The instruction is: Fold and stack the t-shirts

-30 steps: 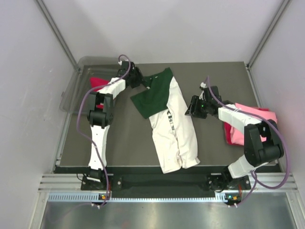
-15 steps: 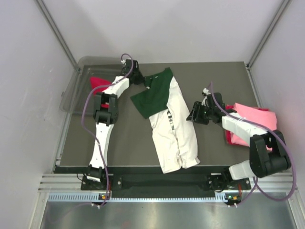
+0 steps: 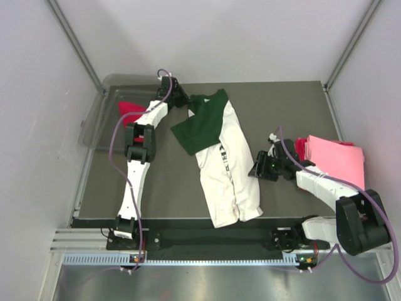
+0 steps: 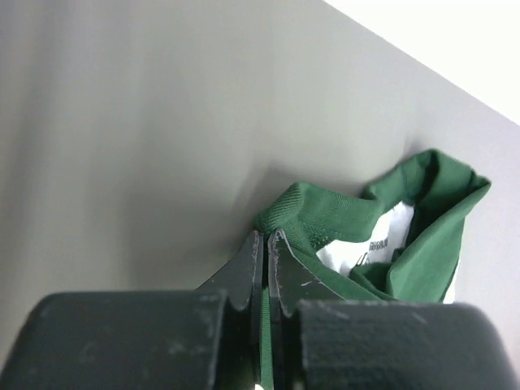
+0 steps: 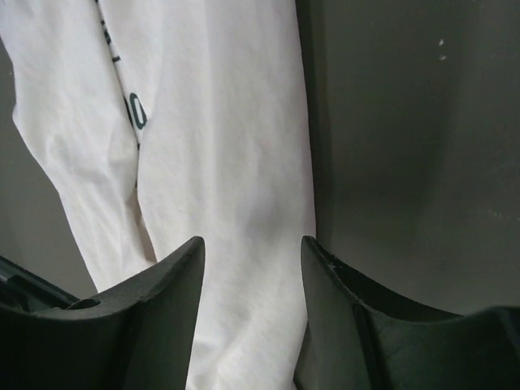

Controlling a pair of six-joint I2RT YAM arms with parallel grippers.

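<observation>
A white t-shirt with dark green sleeves and black print lies lengthwise in the middle of the table, roughly folded. My left gripper is at its far green collar edge, shut on a thin fold of the green cloth. My right gripper hovers open just right of the shirt's white body, its fingertips over the cloth's right edge, holding nothing. A folded pink t-shirt lies on a red one at the right. Another red t-shirt sits in the bin at far left.
A clear grey plastic bin stands at the table's far left corner. The dark table is bordered by white walls and a metal rail along the near edge.
My left gripper has moved to the shirt's green collar and shut on it. My right arm has drawn back toward the near side, staying open beside the shirt's right edge.
</observation>
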